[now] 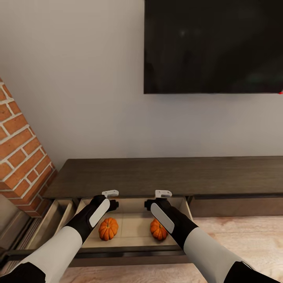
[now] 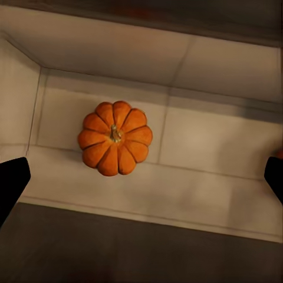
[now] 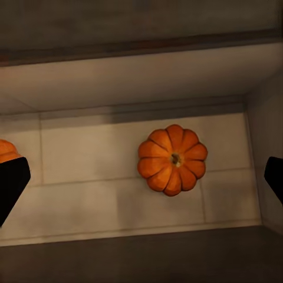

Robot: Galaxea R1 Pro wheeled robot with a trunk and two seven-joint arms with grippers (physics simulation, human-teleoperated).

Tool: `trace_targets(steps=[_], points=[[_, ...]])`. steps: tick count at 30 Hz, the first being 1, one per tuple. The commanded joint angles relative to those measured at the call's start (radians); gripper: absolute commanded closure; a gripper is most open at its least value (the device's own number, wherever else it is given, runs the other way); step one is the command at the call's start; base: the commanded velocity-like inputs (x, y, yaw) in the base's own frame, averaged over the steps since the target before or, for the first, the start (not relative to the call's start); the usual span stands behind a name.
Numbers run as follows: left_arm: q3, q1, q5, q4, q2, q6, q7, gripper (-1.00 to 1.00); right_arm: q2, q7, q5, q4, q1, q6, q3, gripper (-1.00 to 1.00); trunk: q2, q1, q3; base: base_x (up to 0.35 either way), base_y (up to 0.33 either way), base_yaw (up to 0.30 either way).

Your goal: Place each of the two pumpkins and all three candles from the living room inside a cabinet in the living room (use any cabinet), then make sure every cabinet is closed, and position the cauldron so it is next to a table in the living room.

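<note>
Two pumpkins sit on the pale floor of an open drawer [image 1: 133, 239] pulled out of the dark cabinet [image 1: 165, 177] beneath a wall-mounted screen [image 1: 214, 45], with a brick chimney [image 1: 21, 157] to one side. Left pumpkin [image 1: 108, 229] lies below and slightly short of the left gripper [image 1: 111, 193]; right pumpkin [image 1: 158, 230] lies the same way under the right gripper [image 1: 163, 193], each arm poised above its own fruit. Seen from the left wrist, that pumpkin [image 2: 115, 139] rests stem-up between the spread fingertips [image 2: 12, 183], clear of both; the right wrist view shows its pumpkin [image 3: 173, 159] likewise untouched between wide-set fingertips [image 3: 12, 186]. Both claws are fully open and carry nothing. Well apart, the two pumpkins touch neither each other nor the drawer walls (being round, they offer no long axis to line up with). With both already inside, the likely next business is lifting the arms up and clear of the drawer, since its front edge runs close beneath the wrists, before it can be pushed shut. No candles or cauldron are to be seen.
</note>
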Motion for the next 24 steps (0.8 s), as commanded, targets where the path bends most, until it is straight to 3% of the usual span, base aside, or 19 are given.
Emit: trace_targets(steps=[1, 10, 24], points=[[-0.004, -0.001, 0.011, -0.001, 0.001, 0.001, 0.01, -1.0, -0.001, -0.008, -0.01, -0.001, -0.001, 0.003, 0.004, -1.0, 0.007, -0.004, 0.002, 0.0, 0.0, 0.0], [-0.003, -0.001, 0.011, -0.001, 0.001, 0.001, 0.01, -1.0, -0.001, -0.008, -0.015, -0.001, -0.001, 0.003, 0.004, -1.0, 0.07, -0.039, 0.031, -0.116, 0.0, 0.0], [-0.004, -0.001, 0.011, -0.002, 0.001, 0.001, 0.01, -1.0, 0.001, -0.008, -0.015, -0.001, -0.001, 0.003, 0.004, -1.0, 0.168, -0.092, 0.074, -0.01, 0.0, 0.0]])
